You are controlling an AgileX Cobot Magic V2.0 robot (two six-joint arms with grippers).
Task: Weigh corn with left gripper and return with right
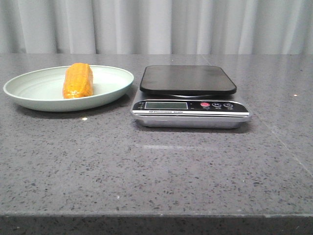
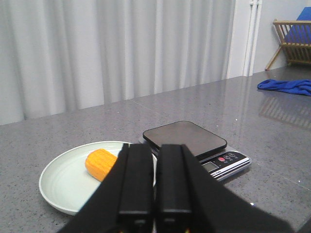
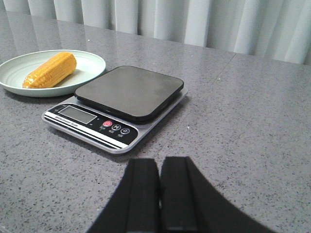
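Corn lying in plate beside kitchen scale, untouched. Prob light, stiff, glossy-slick; grab mid-cob across width. Left pincer & right pincer both closed, empty.

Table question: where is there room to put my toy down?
The grey table is bare in front of the plate and scale, and right of the scale. It is tight where plate meets scale. The corn fills the plate's middle.

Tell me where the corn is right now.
In the front view the corn lies in the pale green plate at the table's left, just left of the scale, untouched by either gripper.
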